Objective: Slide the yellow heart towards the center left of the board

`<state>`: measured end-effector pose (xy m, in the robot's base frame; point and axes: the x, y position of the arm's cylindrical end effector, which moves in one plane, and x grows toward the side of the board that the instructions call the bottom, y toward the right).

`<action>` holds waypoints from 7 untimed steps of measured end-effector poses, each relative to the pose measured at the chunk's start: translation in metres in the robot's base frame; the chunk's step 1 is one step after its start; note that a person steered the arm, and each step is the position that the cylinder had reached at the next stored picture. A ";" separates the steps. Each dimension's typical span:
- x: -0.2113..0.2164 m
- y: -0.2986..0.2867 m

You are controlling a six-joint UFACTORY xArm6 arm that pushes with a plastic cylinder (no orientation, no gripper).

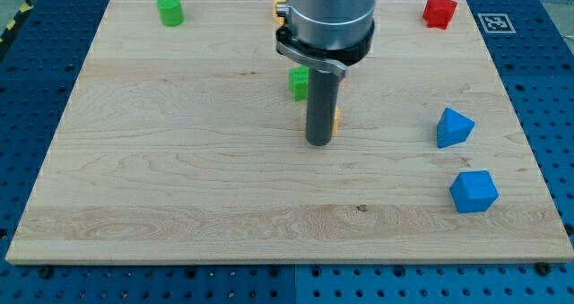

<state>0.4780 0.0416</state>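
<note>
A: Okay, what's sitting on the board (179,187)?

B: Arm's housing (325,21) is hanging over the middle top; my tip (319,143) is resting near centre. No jaws, just a rod.

A: Yellow heart?

B: Mostly hiding behind the rod; a yellow sliver (335,118) is peeking out touching its right side. I'm guessing that's the heart, so pushing leftward is looking feasible.

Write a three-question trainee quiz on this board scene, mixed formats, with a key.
1. True or false: my tip touches a blue block.
2. The red block sits in which corner of the view? A) top right B) bottom left C) bottom right
3. Fill in: the sliver showing just right of the rod is ____.

Key: 1 false; 2 A; 3 yellow, most of that block being hidden.
</note>
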 end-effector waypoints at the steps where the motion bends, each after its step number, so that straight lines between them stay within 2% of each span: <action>1: 0.005 0.025; 4: -0.012 0.037; 7: -0.031 0.000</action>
<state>0.4470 0.0418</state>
